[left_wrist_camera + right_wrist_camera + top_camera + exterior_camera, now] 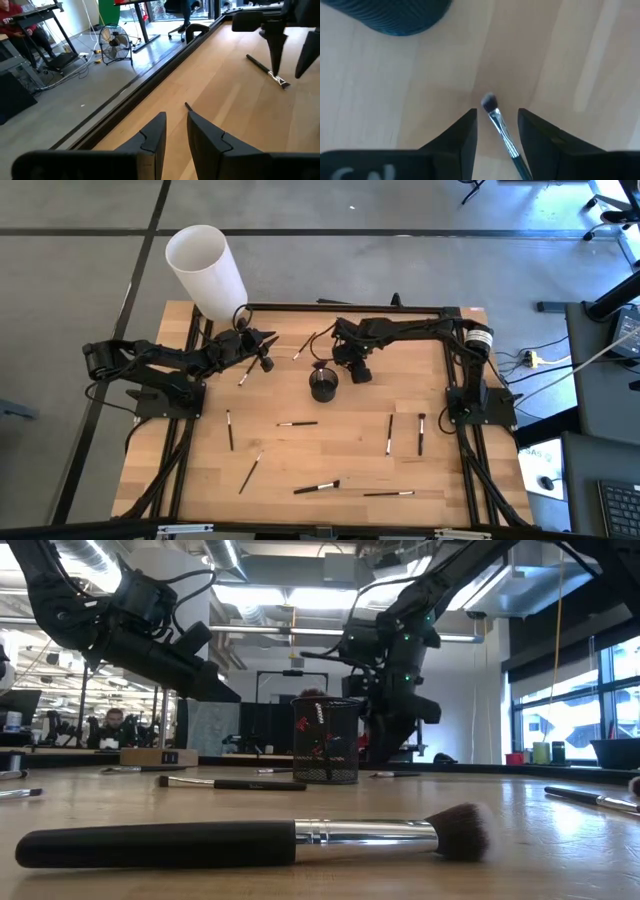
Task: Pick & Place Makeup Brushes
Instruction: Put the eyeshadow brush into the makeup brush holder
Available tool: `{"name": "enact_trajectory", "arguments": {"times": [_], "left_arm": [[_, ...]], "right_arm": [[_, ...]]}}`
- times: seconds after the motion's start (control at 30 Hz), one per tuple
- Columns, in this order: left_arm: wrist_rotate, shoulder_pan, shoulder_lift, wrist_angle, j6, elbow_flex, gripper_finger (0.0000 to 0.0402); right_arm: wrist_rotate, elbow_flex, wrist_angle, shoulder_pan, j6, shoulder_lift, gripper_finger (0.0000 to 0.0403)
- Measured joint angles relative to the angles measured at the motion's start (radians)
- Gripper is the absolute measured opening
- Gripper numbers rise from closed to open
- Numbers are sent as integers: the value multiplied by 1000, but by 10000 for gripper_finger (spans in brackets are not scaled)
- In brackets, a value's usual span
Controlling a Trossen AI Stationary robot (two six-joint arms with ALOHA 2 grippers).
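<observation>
Right pincer (495, 127): spread astride a brush (501, 131) lying just beside the mesh cup (323, 383), placed to pinch it | Left pincer (176, 131): spread, empty, waiting well apart from cup | 8-odd brushes (317, 487) scattered on surface (340, 450)

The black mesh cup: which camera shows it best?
The low view: the black mesh cup stands centred, its mesh wall plain. The high view shows its dark round top and side wall, the right wrist view only a dark edge; the left wrist view misses it.
</observation>
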Motion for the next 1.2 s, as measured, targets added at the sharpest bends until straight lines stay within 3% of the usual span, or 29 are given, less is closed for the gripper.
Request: {"name": "enact_trajectory", "arguments": {"times": [0.6,0.73,0.93,1.2], "left_arm": [[-1,0,0,-7,10,0,74],[-1,0,0,-7,16,0,74],[-1,0,0,-7,17,0,74],[-1,0,0,-7,16,0,74]], "right_arm": [[52,2,32,26,-15,63,137],[49,1,32,26,-14,64,104],[48,0,46,26,39,66,15],[105,0,40,28,181,51,7]]}}
